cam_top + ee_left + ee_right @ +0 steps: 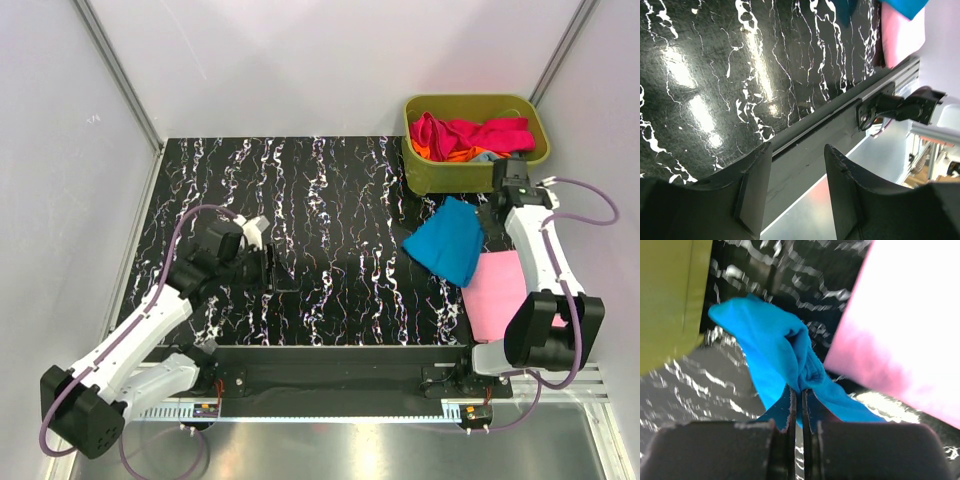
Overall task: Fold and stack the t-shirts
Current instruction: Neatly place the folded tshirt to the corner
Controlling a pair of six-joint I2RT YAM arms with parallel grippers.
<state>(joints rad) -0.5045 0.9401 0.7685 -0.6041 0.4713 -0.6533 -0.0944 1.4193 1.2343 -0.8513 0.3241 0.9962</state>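
A bright cyan-blue t-shirt (pixel 448 240) hangs bunched over the right side of the black marbled table (pixel 300 200). My right gripper (pixel 797 395) is shut on a fold of the blue shirt (pixel 780 350) and holds it up. A light pink t-shirt (pixel 497 295) lies flat at the right front edge, partly under the blue one; it fills the right of the right wrist view (pixel 905 315). Magenta, red and orange shirts (pixel 470 135) lie heaped in the tub. My left gripper (pixel 268 268) is open and empty over the left middle of the table, also in the left wrist view (pixel 797 155).
An olive-green plastic tub (pixel 475 170) stands at the back right corner, its wall close to the held shirt (pixel 670 300). The table's front rail (pixel 850 110) and the right arm's base (pixel 910 107) show in the left wrist view. White walls enclose the table.
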